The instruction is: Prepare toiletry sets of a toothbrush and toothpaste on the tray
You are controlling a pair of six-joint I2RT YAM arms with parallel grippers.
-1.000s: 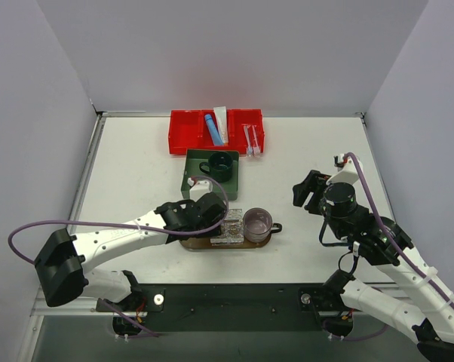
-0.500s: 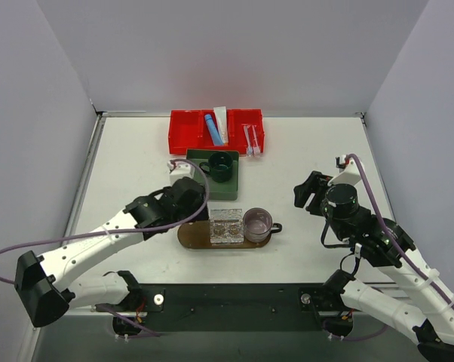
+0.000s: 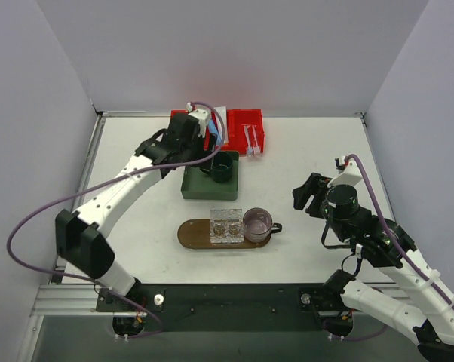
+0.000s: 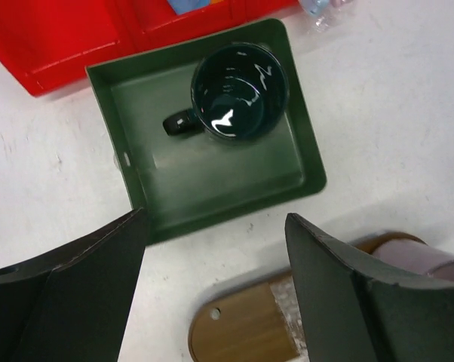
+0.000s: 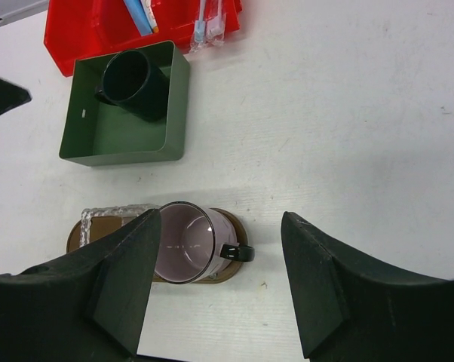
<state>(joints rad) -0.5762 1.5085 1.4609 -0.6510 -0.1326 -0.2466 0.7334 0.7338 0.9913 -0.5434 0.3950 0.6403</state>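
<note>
The brown oval tray (image 3: pixel 192 235) (image 4: pixel 242 330) lies mid-table and carries a clear textured block (image 3: pixel 227 226) and a pink mug (image 3: pixel 257 224) (image 5: pixel 183 243). A blue toothpaste tube (image 5: pixel 139 16) and a white one (image 3: pixel 221 114) lie in the red bin (image 3: pixel 242 119), partly hidden by my left arm. The toothbrushes (image 3: pixel 250 139) (image 5: pixel 205 26) lie at the bin's right end. High over the green box hangs my left gripper (image 3: pixel 204 151) (image 4: pixel 216 219), open and empty. My right gripper (image 3: pixel 308 192) (image 5: pixel 221 219) stands open and empty, right of the tray.
A green square box (image 3: pixel 197 185) (image 4: pixel 212 185) holding a dark mug (image 3: pixel 221 167) (image 4: pixel 238 90) sits between the red bin and the tray. Grey walls close in the table on three sides.
My left arm swung from the tray's left end back over the green box toward the red bin, and its jaws opened wider. The right arm stayed still.
</note>
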